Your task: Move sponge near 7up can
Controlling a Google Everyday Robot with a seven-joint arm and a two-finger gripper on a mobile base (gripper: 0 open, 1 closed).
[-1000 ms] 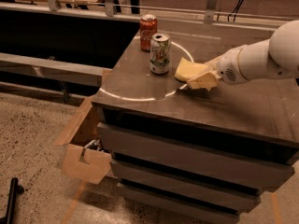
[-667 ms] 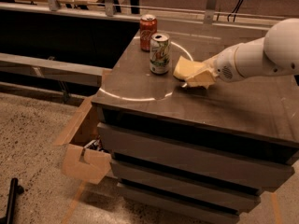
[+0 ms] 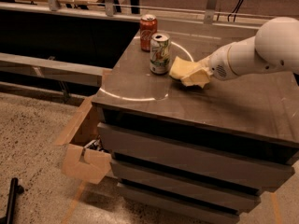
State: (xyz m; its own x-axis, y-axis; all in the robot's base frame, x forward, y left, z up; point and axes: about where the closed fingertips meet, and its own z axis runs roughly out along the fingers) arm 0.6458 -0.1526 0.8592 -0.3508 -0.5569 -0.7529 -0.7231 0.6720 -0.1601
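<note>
The pale yellow sponge [image 3: 180, 67] lies low over the dark cabinet top [image 3: 224, 106], just right of the silver-white 7up can [image 3: 160, 53], which stands upright with its shiny top showing. A narrow gap separates the sponge from the can. My gripper [image 3: 195, 76] reaches in from the right on a white arm and is starting to open at the sponge's right end. Its pale fingers blend with the sponge, and part of the sponge is hidden under them.
A red-orange soda can [image 3: 148, 26] stands upright behind the 7up can near the top's back left corner. A cardboard box stands open at the cabinet's lower left. A rail [image 3: 46, 64] runs along the left. A black object [image 3: 11, 197] lies on the floor.
My gripper has moved a little to the left with the sponge in it, bringing the sponge closer to the 7up can. Both cans have stayed in place.
</note>
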